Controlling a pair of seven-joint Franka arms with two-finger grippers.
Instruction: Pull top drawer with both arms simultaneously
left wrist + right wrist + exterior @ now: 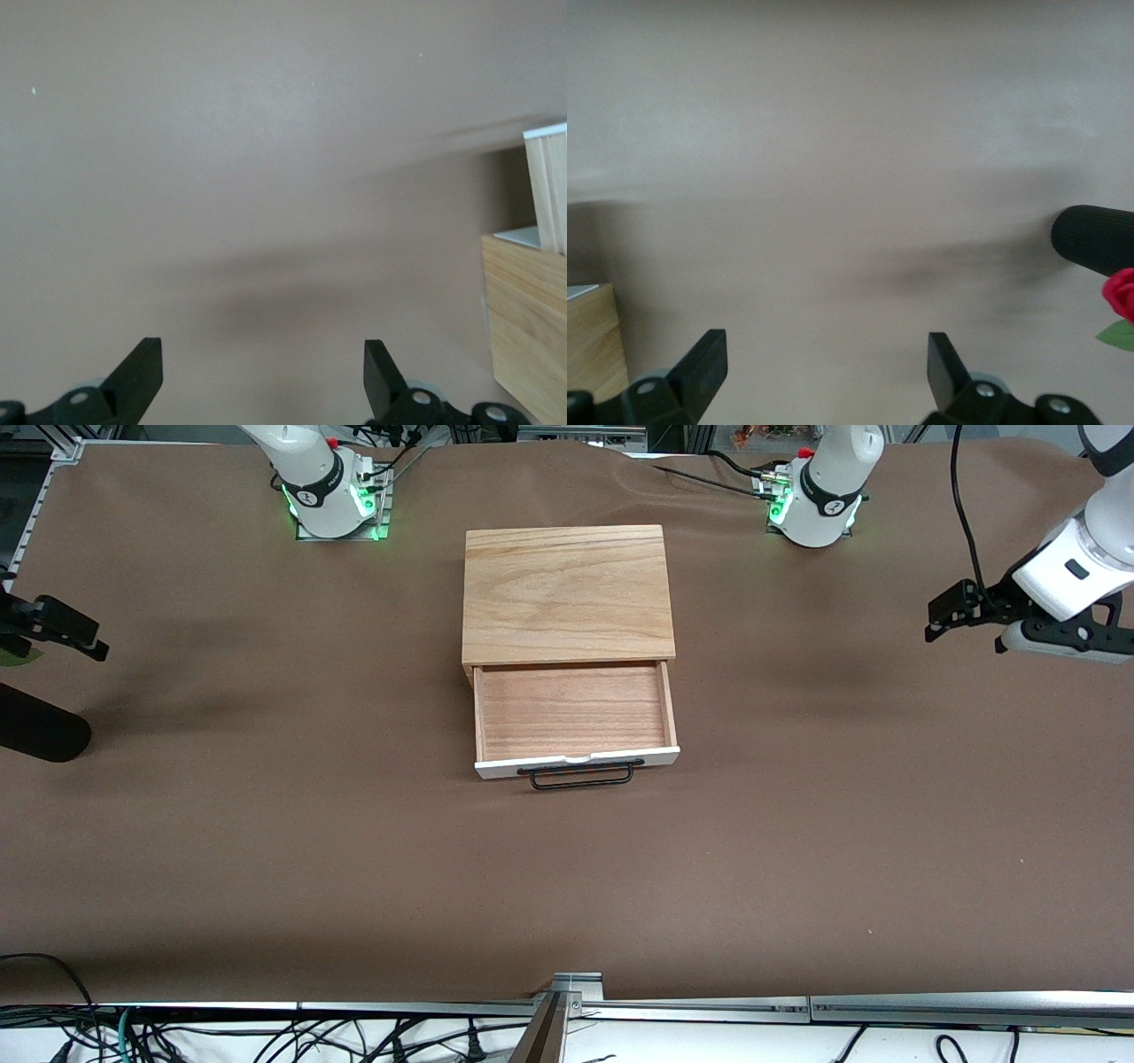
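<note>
The top drawer [571,713] stands pulled out of the light oak cabinet [567,593] in the middle of the table. It is an empty reddish-brown tray whose white face [656,757] and black wire handle [580,777] point toward the front camera. My left gripper [932,622] is open and empty, up over the table toward the left arm's end, well away from the drawer. In the left wrist view [263,372] the drawer's side [549,195] and the cabinet [527,319] show at the edge. My right gripper [89,642] is open and empty over the right arm's end; its fingers also show in the right wrist view [827,367].
A black cylinder [40,731] stands at the right arm's end of the table; it also shows in the right wrist view [1094,239], next to a red flower [1121,292]. The brown table cover [797,850] spreads wide around the cabinet.
</note>
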